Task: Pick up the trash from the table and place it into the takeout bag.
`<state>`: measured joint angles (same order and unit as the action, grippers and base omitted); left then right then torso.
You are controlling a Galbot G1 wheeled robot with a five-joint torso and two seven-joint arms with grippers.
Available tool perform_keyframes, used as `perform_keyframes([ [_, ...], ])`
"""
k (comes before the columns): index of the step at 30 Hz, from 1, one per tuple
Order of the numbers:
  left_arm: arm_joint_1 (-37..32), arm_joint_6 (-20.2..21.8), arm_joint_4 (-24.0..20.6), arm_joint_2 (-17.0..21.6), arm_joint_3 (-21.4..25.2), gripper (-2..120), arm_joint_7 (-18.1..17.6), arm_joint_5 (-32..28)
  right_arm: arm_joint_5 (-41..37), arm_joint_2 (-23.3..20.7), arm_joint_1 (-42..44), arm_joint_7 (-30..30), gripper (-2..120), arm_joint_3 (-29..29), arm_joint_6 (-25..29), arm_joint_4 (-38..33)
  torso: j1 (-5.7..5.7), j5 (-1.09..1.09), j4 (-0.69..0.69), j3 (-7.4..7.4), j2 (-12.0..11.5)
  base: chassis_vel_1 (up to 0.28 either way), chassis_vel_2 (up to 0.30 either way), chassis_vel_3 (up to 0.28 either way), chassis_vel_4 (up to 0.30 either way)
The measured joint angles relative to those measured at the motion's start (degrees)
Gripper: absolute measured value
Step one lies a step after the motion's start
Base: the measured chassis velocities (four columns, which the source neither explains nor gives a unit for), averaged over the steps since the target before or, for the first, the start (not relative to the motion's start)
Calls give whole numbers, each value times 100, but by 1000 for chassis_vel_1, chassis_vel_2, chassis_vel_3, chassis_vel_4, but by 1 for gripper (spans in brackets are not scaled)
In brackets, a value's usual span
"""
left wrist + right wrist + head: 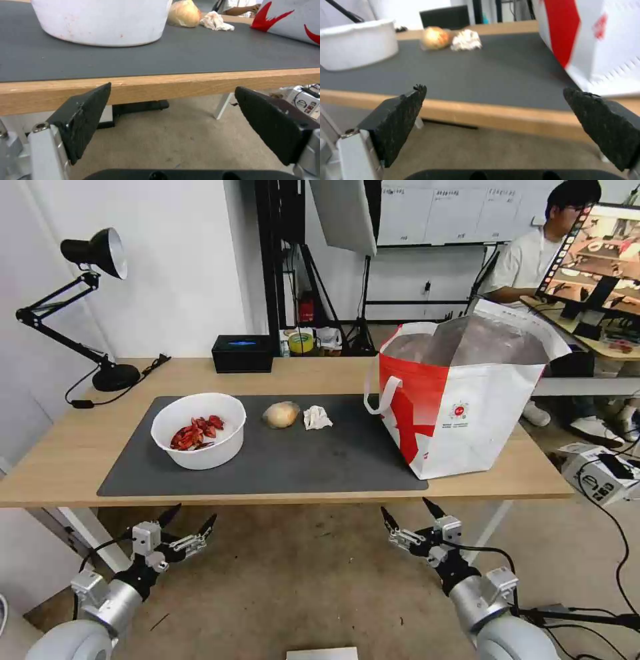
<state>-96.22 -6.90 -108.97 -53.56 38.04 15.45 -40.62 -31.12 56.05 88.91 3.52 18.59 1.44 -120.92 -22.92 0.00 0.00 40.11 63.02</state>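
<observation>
**Left end effector waiting and right one moving below the counter edge**

Left end effector and right end effector held low, in front of the counter and under its front edge, both spread wide and holding nothing. Probably a rest pose for the left one, keeping clear of the counter top before any reach.

On the grey mat: white bowl with red shells at the left, tan bun beside it, crumpled napkin just next to the bun. Takeout bag standing upright at the right end, mouth open upward, likely so that trash can be dropped in from above. Nothing lifted yet.
</observation>
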Motion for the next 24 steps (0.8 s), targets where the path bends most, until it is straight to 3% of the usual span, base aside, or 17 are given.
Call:
perform_keyframes([
  [10, -9, -12, -12, -122, 27, 100, -4, 49, -487, -167, -1052, 106, 100, -514, -542, -51, 0, 0, 1, 0, 0, 0, 0, 0, 0],
  [17, -11, -7, -80, -215, 74, 100, -13, 87, -852, -273, -2579, 328, 100, -1516, -926, 500, 0, 0, 0, 0, 0, 0, 0, 0, 0],
  [19, -11, -7, -80, -215, 74, 100, -13, 87, -852, -273, -2579, 328, 100, -1516, -926, 500, 0, 0, 0, 0, 0, 0, 0, 0, 0],
  [21, -29, 2, -95, -228, 106, 100, -17, 109, -1080, -177, -3423, 515, 100, -2050, -1092, 875, 0, 0, 1, 0, 0, 0, 0, 0, 0],
  [24, -30, 8, -104, -249, 117, 100, -24, 123, -1197, -50, -3980, 672, 100, -2407, -1325, 1151, 0, 0, 0, 0, 0, 0, 0, 0, 0],
])
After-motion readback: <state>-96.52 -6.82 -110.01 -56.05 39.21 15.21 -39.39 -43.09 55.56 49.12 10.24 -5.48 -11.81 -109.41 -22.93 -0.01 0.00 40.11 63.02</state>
